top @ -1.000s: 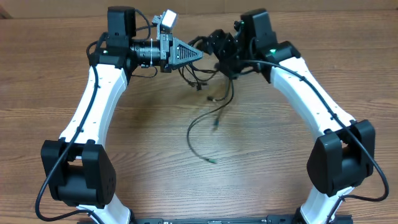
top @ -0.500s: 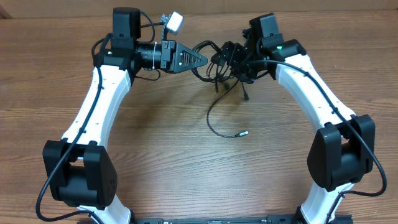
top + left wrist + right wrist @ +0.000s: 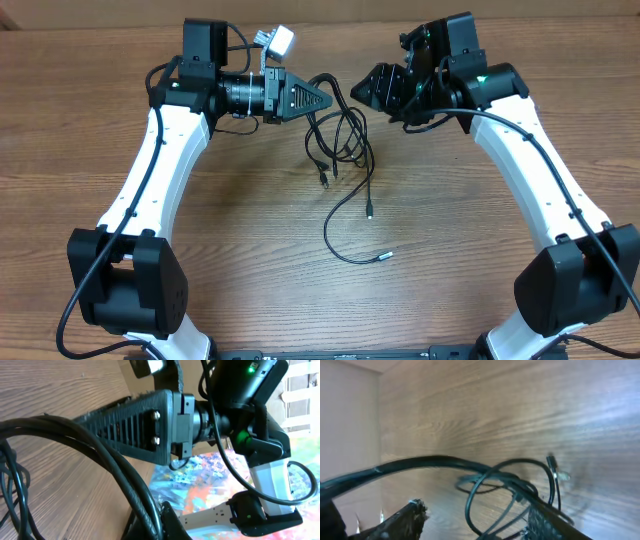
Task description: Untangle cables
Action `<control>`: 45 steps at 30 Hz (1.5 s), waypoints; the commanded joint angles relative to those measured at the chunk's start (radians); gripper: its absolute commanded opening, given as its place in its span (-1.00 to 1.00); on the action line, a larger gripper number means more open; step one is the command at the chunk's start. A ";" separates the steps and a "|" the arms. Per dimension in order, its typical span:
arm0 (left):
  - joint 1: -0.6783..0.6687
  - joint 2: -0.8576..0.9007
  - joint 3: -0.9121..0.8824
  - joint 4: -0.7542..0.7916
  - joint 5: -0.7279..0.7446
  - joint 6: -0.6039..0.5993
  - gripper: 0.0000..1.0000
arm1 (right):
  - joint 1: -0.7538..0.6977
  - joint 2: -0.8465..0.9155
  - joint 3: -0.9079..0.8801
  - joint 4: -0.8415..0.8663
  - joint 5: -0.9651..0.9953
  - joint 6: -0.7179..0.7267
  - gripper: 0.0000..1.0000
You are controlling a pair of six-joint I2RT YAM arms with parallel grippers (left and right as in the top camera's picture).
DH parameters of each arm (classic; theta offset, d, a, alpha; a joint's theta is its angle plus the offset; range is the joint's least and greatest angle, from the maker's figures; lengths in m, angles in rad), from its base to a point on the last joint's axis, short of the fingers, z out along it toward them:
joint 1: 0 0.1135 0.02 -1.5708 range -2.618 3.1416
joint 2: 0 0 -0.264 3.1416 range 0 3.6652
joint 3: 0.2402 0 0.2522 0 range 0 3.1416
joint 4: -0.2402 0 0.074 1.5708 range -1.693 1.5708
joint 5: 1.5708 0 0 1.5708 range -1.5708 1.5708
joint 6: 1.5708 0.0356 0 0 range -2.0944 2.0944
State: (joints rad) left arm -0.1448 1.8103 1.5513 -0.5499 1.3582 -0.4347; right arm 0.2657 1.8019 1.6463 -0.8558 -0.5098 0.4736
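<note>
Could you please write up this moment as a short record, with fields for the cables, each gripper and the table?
task things: cables, thin black cords bunched at the top, loose strands hanging down above the wood
farthest end: plug tip, hanging in the air below the bunch
left arm: left gripper shut on the cables, pointing toward the right arm
right arm: right gripper open, beside the bunch, no cord seen clamped
surface: table, wood grain

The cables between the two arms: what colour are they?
Black. The cables show best in the overhead view.
</note>
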 commanded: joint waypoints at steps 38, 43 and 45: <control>0.057 -0.037 0.021 -0.346 -0.865 0.623 -0.92 | -0.426 -0.138 -0.074 0.097 -0.273 0.180 -0.92; 0.058 -0.037 0.021 -0.349 -1.020 0.621 -0.92 | -0.429 -0.093 -0.075 -0.254 0.650 0.258 -0.92; 0.060 -0.037 0.021 -0.336 -1.044 0.621 -0.91 | -0.429 -0.064 -0.074 -0.322 0.665 0.213 -0.91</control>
State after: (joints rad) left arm -0.1013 1.7954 1.5639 -0.8970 0.4267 0.1555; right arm -0.1493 1.7069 1.5616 -1.1481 -0.1055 0.7109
